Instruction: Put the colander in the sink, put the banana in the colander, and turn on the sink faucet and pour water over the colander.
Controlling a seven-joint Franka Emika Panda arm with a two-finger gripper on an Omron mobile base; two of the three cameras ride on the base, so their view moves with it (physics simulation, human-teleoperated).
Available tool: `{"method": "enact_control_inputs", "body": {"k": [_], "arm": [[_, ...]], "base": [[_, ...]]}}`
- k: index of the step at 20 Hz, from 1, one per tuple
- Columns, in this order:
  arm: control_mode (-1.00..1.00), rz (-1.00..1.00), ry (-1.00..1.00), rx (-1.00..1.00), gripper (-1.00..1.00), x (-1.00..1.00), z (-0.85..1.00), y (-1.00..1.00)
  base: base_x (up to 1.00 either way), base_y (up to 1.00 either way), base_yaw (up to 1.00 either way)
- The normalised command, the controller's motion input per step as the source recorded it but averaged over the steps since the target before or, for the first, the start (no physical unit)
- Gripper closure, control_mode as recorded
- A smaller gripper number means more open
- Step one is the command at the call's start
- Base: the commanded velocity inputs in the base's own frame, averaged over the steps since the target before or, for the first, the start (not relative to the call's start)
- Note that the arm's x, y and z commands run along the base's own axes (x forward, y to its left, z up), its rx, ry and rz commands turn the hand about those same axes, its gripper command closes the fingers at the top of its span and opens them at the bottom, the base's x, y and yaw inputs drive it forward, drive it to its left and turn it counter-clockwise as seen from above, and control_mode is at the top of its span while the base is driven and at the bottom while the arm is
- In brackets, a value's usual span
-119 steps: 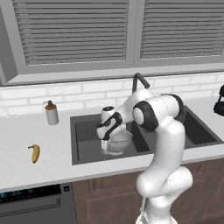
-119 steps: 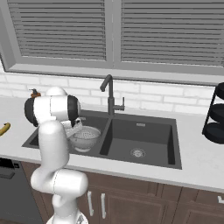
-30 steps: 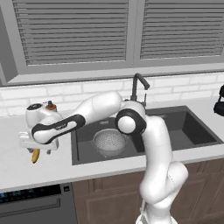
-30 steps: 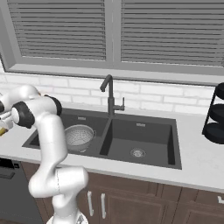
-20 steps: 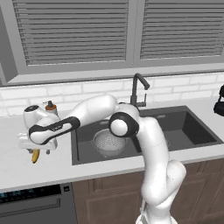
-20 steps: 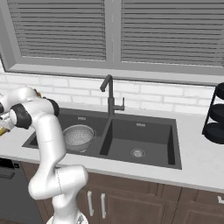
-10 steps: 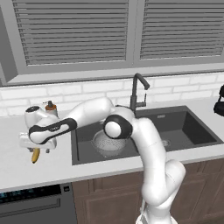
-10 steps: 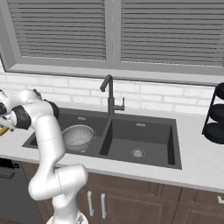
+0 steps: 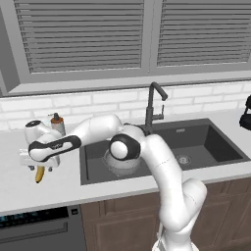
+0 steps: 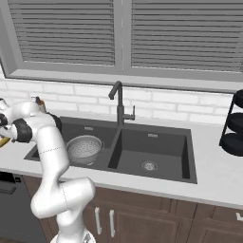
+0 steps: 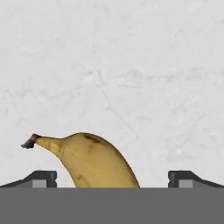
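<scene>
The yellow banana (image 9: 39,175) lies on the white counter left of the sink (image 9: 206,147); in the hand view the banana (image 11: 94,164) lies close below the hand, its dark stem pointing left. My gripper (image 9: 38,164) hangs just above it, open, one fingertip (image 11: 41,178) on each side and apart from the fruit. The perforated colander (image 10: 84,148) sits in the sink's left basin, partly hidden by my elbow in the left base view. The dark gooseneck sink faucet (image 10: 118,104) stands behind the divider, with no water showing.
A white soap bottle (image 9: 57,123) stands on the counter just behind the hand. A dark tiered rack (image 10: 234,126) sits at the far right. A tiled wall and a window with blinds run along the back; the counter's front edge is close to the banana.
The hand has sunk a little closer to the banana and stays open. The colander and the banana have not moved.
</scene>
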Motion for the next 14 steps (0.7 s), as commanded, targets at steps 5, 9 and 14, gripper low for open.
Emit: {"method": "enact_control_inputs", "body": {"k": [5, 9, 14], "arm": [[-1.0, 0.0, 0.0, -0.03, 1.0, 0.0, -0.31, -0.06], [-1.0, 0.0, 0.0, -0.03, 1.0, -0.02, -0.2, -0.52], [-1.0, 0.0, -0.04, 0.0, 1.0, -0.18, -0.06, -0.8]], "base": [[0.0, 0.0, 0.0], [0.0, 0.0, 0.0], [0.0, 0.0, 0.0]]}}
